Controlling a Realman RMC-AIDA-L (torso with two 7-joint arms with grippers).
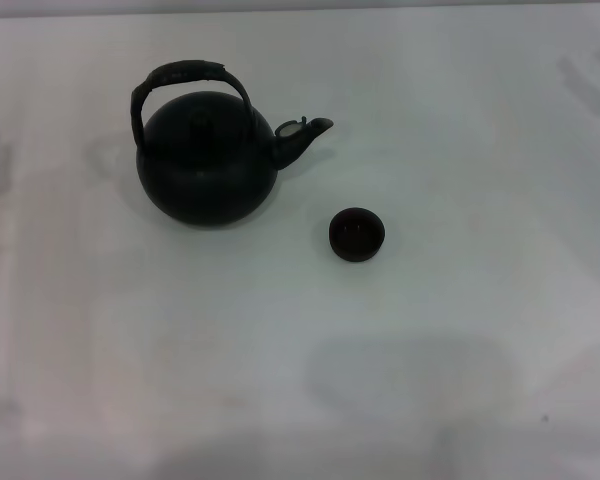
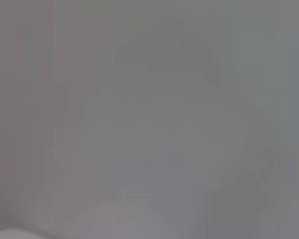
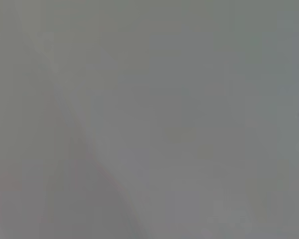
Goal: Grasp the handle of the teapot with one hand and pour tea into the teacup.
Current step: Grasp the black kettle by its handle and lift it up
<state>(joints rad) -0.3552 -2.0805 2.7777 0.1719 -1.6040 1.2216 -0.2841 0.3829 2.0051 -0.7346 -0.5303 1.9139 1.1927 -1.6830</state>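
Table [image 1: 460, 380]: a plain white top that fills the head view; the pot and the cup are the only things standing on it.
Teapot [image 1: 205, 175]: round and black, upright on the table, left of the middle and toward the far side.
Handle [image 1: 185, 75]: a black hoop arching over the top of the teapot, with a thicker, rough band along its crown; it stands upright and nothing has hold of it.
Spout [image 1: 302, 135]: slender and tapering with a black tip, coming off the teapot's right side and pointing right and slightly up.
Teacup [image 1: 357, 234]: small, dark and low, with no handle, upright on the table to the right of the teapot and nearer the robot; it sits close to the pot but apart from it, below and a little right of the spout's tip.
Inside the teacup: dark; whether it holds anything cannot be told.
Left gripper: outside the head view, and the left wrist view gives only a blank grey field, so how far it is open, or whether it holds anything, cannot be told.
Right gripper: likewise outside the head view, with the right wrist view a blank grey field; its opening and any hold cannot be told.
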